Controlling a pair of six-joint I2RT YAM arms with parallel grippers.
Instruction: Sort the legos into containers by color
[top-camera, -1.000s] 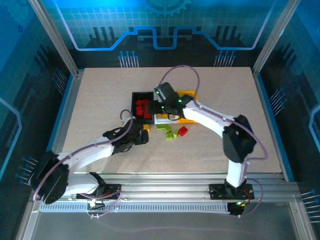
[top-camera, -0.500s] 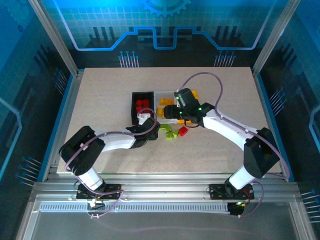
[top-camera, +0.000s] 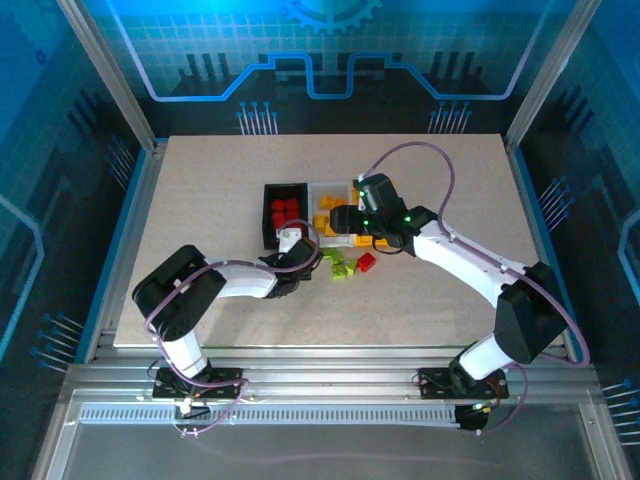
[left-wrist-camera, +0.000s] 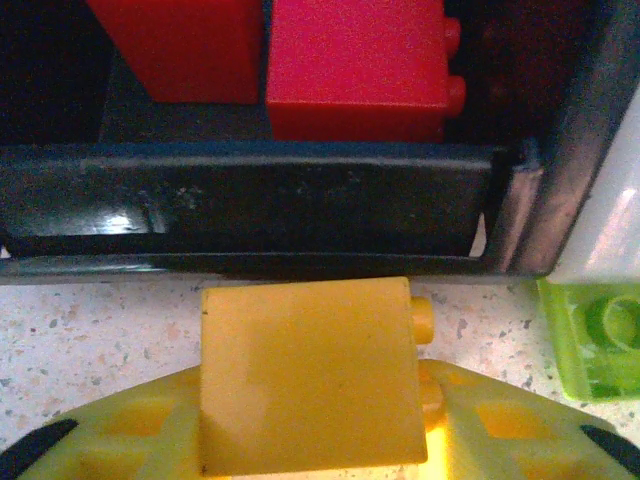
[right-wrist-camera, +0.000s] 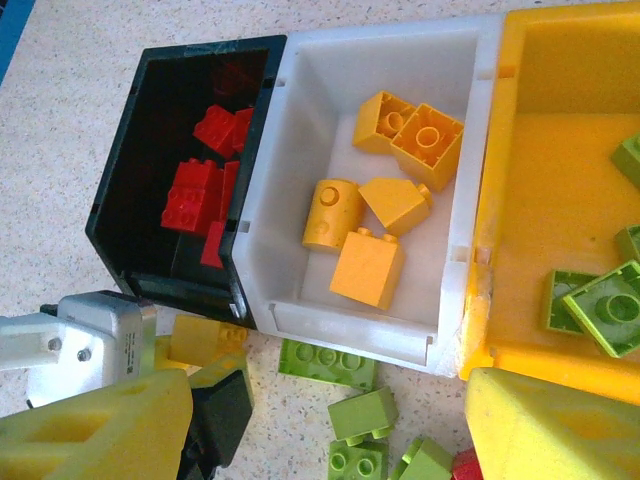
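Yellow foam fingers (left-wrist-camera: 120, 430) of my L gripper (left-wrist-camera: 310, 440) were pinched on a yellow-orange brick (left-wrist-camera: 305, 375), just in front of the black bin (left-wrist-camera: 250, 195), w/ red bricks (left-wrist-camera: 355, 65) inside it. My R gripper (right-wrist-camera: 330, 440) hung spread wide w/ nothing in it, above the near edge of the white bin (right-wrist-camera: 290, 170), which held more yellow-orange bricks (right-wrist-camera: 367, 268); the yellow bin (right-wrist-camera: 540, 60) touching it held lime green bricks (right-wrist-camera: 610, 305). Loose green bricks (right-wrist-camera: 325, 362) & one red brick (top-camera: 366, 262) lay on the table (right-wrist-camera: 80, 60) near the white bin's front.
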